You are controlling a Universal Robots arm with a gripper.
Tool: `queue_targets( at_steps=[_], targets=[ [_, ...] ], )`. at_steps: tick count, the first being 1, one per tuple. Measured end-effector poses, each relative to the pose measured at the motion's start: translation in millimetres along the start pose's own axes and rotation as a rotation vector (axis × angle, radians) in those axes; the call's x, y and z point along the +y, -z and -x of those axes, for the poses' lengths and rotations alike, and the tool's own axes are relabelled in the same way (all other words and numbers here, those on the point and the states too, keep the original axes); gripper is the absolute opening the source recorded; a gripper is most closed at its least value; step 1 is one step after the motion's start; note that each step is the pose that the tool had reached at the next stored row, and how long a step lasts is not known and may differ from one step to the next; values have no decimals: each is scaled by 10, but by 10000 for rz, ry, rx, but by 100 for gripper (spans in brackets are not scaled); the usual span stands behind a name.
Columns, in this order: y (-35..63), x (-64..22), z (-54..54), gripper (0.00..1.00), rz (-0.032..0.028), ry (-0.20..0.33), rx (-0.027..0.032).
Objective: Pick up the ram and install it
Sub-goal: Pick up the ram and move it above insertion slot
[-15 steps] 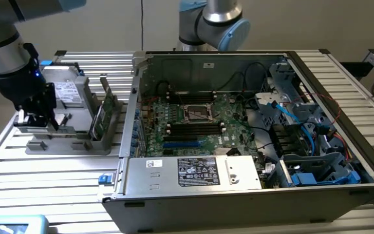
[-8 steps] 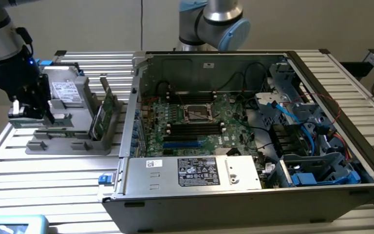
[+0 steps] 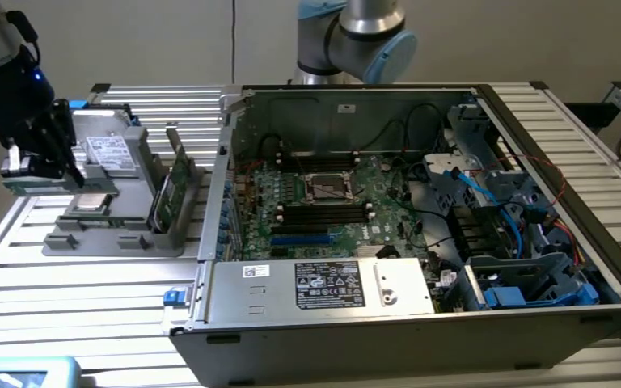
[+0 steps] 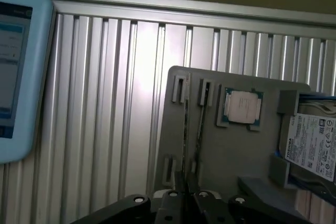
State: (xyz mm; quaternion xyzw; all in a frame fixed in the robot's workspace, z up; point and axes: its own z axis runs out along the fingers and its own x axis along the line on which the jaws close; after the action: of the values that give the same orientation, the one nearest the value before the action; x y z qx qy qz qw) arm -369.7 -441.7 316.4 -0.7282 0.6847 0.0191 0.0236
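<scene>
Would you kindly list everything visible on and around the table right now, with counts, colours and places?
table: one, silver, slatted, under everything
computer case: one, grey, open, at the exterior view's right
motherboard: one, green, flat inside the case
cables: several, blue and black, inside the case
holder: one, grey, on the table at the exterior view's left of the case
ram sticks: two, green, one standing on edge in the holder, one held in the gripper
processor chip: one, silver, lying in the holder
hard drive: one, white label, in the holder
tablet: one, pale blue frame, on the table apart from the holder
arm: one, grey with blue caps, behind the case
gripper: one, black, above the holder
</scene>
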Motion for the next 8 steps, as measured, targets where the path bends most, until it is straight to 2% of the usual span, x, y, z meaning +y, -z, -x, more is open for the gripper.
queue_targets(
  at_steps=[3,5,8],
  targets=[
    [130,-33,-21,14,-13,52,-227],
    [210,-64,-32,14,-18,71,-336],
    [290,-147,-41,14,0,84,-353]
  ],
)
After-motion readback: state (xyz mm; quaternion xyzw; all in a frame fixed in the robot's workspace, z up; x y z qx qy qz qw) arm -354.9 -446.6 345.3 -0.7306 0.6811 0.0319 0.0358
